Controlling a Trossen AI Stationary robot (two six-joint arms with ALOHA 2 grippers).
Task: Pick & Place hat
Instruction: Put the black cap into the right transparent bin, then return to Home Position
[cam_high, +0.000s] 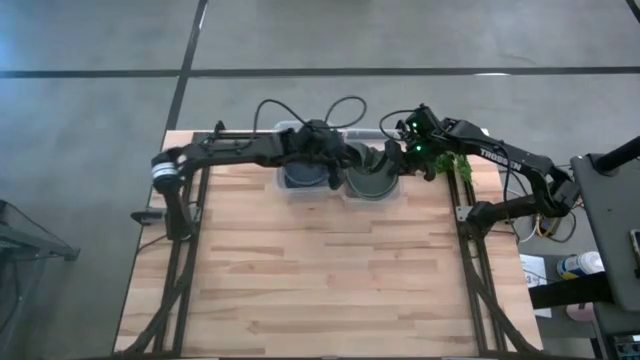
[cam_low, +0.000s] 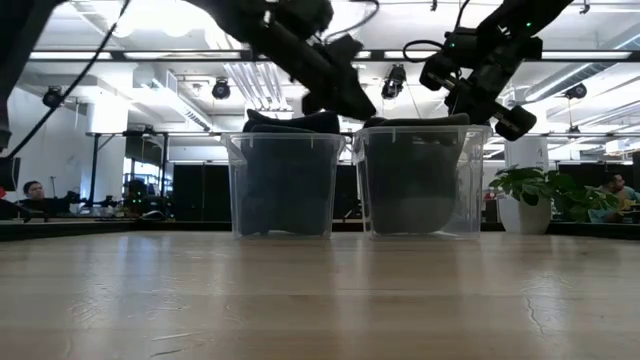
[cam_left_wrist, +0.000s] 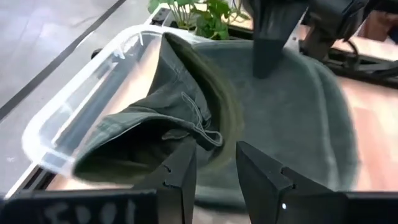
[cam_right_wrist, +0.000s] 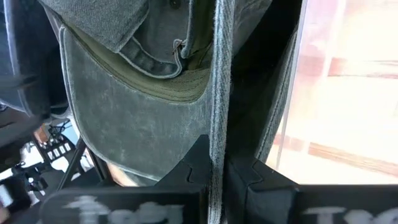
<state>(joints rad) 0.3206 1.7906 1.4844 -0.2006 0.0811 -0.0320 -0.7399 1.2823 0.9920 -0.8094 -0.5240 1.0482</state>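
Pinching a fold of the soft olive-green cloth hat (cam_right_wrist: 155, 93) over the right clear plastic bin (cam_low: 418, 180), the right gripper (cam_right_wrist: 214, 171) grips thin, floppy fabric; the left gripper (cam_left_wrist: 214, 163) hovers slightly parted just beside it.

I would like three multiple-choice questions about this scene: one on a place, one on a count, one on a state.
1. Where do the bins stand?
A. far edge of the table
B. near edge
C. on the floor

2. How many clear bins are there?
A. one
B. two
C. four

3. What state is the right gripper in?
A. wide open
B. shut on nothing
C. shut on the green hat

Answers:
1. A, the high view shows them at the far edge.
2. B, the low view shows two side by side.
3. C, its wrist view shows fabric pinched between the fingers.
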